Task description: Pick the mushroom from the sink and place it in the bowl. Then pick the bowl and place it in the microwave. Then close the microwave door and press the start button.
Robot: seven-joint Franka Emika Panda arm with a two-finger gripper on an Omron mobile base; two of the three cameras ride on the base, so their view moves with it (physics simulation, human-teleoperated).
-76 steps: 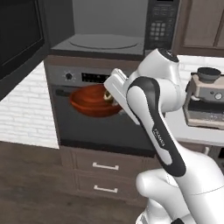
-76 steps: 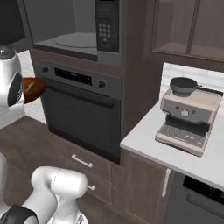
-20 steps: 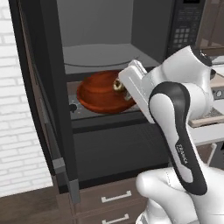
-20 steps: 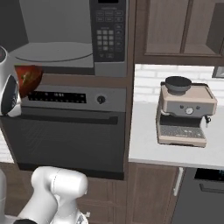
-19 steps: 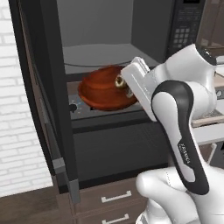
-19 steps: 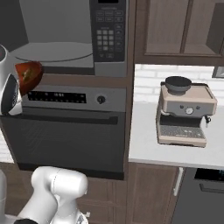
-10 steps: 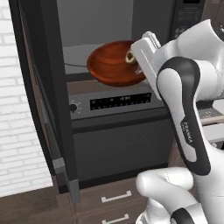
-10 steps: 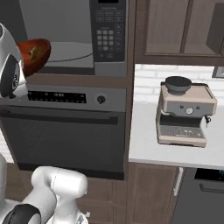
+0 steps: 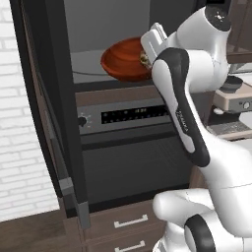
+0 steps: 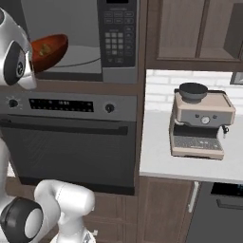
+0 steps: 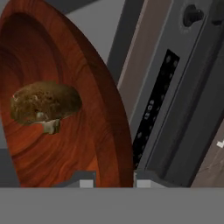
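Placing step: gripper [image 11: 113, 180], at the frame's bottom, clamped on the bowl [image 9: 124, 58] rim, mushroom [image 11: 43, 105] inside, at the microwave [image 10: 71, 38] opening upper left. Next: lower it onto the microwave floor, then release.

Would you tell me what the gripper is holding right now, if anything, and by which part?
The gripper holds the bowl by its rim, one finger on each side of the wall. The mushroom lies inside the bowl.
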